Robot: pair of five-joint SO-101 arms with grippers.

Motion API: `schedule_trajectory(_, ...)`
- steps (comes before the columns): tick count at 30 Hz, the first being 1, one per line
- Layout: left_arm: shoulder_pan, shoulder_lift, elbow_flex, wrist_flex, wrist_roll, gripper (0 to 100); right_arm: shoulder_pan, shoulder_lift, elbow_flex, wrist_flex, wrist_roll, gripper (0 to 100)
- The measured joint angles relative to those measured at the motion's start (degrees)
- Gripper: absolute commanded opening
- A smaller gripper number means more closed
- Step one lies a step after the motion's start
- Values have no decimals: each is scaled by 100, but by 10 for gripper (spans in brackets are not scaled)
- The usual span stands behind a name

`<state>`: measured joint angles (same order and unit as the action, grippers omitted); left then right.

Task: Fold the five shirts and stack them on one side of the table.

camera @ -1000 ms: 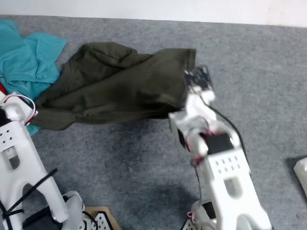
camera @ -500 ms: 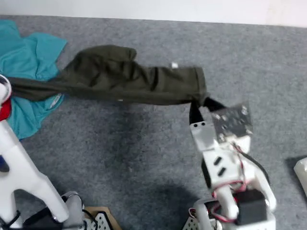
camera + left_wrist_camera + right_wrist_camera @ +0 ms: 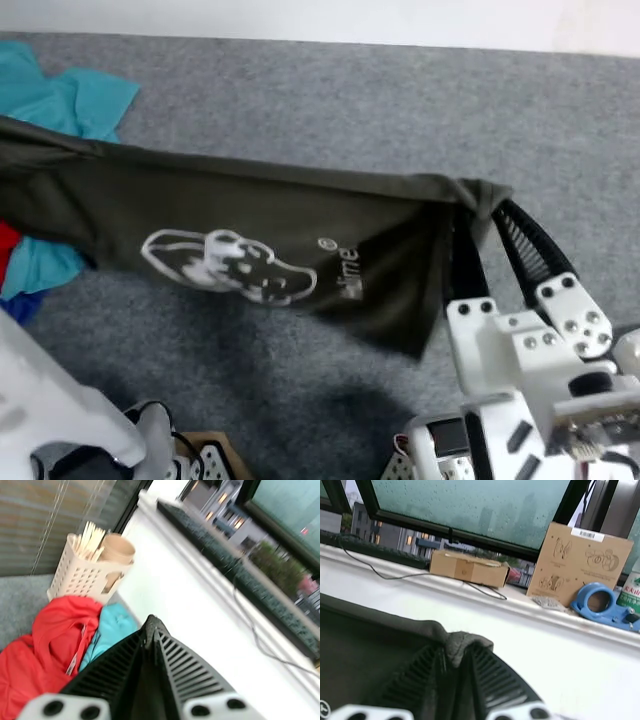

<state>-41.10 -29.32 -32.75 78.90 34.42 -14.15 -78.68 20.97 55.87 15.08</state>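
Observation:
A dark olive shirt (image 3: 250, 235) with a white print hangs stretched in the air across the grey table (image 3: 400, 100). My right gripper (image 3: 482, 203) is shut on its bunched right corner, which shows in the right wrist view as a cloth knot (image 3: 462, 642) between the ribbed fingers (image 3: 492, 675). The shirt's other end runs off the high view's left edge. In the left wrist view my left gripper (image 3: 150, 625) is shut, with dark cloth (image 3: 146, 685) between its fingers. A teal shirt (image 3: 75, 100) lies at the back left, with red cloth (image 3: 8, 245) beside it.
A red shirt (image 3: 42, 655) and the teal shirt (image 3: 111, 627) lie heaped by a white basket (image 3: 85, 575) holding a cup and sticks. A white arm base (image 3: 50, 420) stands at the front left. A white object (image 3: 630, 355) sits at the right edge.
Both arms have lifted the olive shirt off the table and pulled it taut. It now hangs spread out with its print facing the high camera, and the right arm has drawn back and risen.

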Motion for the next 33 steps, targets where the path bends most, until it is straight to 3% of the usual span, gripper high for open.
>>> schedule_trajectory(6,-9,-53,-774,387,0,6,35,9,-484,879,9,8)
schedule_trajectory(11,-536,-53,-870,431,44,6,53,9,-527,1424,202,8)
schedule_trajectory(17,-1064,-229,-870,431,791,6,316,9,-695,1468,273,8)
schedule_trajectory(21,-1125,-519,-870,431,914,6,387,9,-738,1389,290,8)
schedule_trajectory(33,-114,141,-229,141,941,6,404,26,835,-149,325,8)
